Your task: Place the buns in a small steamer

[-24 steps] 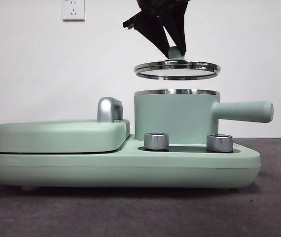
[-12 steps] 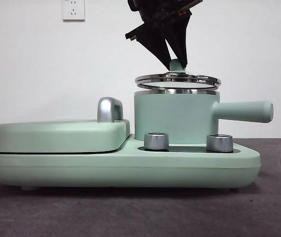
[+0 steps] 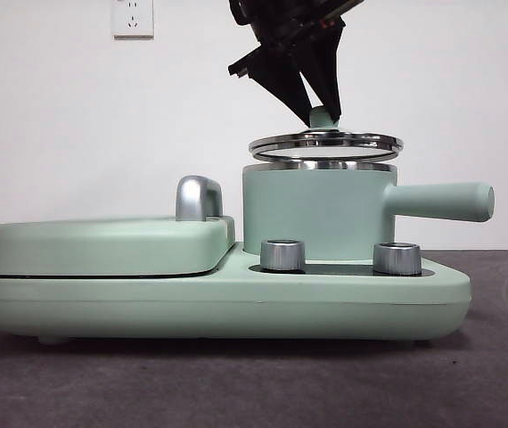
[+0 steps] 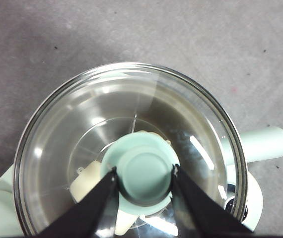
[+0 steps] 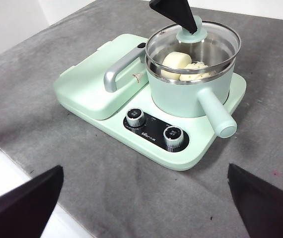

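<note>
The small steamer (image 3: 315, 212) is a mint-green pot with a steel rim and straight side handle, standing on the right half of the cooker base (image 3: 218, 299). Both buns (image 5: 177, 63) lie inside it, seen through the glass; the second one (image 5: 197, 70) lies beside the first. My left gripper (image 3: 322, 114) is shut on the lid's green knob (image 4: 142, 171) and holds the glass lid (image 3: 325, 145) just above the pot's rim, slightly tilted. My right gripper (image 5: 141, 208) hangs open, well back from the cooker.
A flat mint-green griddle lid (image 3: 102, 244) with a chrome handle (image 3: 198, 197) covers the cooker's left half. Two silver dials (image 3: 282, 254) sit on the front panel below the pot. Grey cloth table (image 5: 42, 99) lies all around; a white wall stands behind.
The left gripper has lowered the glass lid from well above the pot to just over its rim, shifting slightly right.
</note>
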Action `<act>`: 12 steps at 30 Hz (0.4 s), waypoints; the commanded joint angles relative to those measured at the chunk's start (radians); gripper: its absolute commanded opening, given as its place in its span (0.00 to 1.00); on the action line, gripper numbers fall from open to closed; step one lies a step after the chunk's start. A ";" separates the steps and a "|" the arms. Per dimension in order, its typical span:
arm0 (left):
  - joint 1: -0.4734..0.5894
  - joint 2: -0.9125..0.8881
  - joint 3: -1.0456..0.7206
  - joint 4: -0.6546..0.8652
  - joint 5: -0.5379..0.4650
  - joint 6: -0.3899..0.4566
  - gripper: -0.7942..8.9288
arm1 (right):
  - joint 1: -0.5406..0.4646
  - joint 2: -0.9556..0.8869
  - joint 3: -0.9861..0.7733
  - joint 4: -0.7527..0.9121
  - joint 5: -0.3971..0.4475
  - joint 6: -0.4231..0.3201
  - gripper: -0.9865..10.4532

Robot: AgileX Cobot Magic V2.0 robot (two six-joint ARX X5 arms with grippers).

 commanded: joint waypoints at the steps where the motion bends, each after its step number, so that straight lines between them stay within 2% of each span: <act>1: -0.005 0.032 0.027 0.011 -0.003 0.013 0.10 | 0.006 0.001 0.010 0.013 0.000 0.013 0.55; 12: -0.008 0.070 0.027 -0.021 -0.039 0.010 0.10 | 0.006 0.001 0.010 0.013 0.000 0.020 0.55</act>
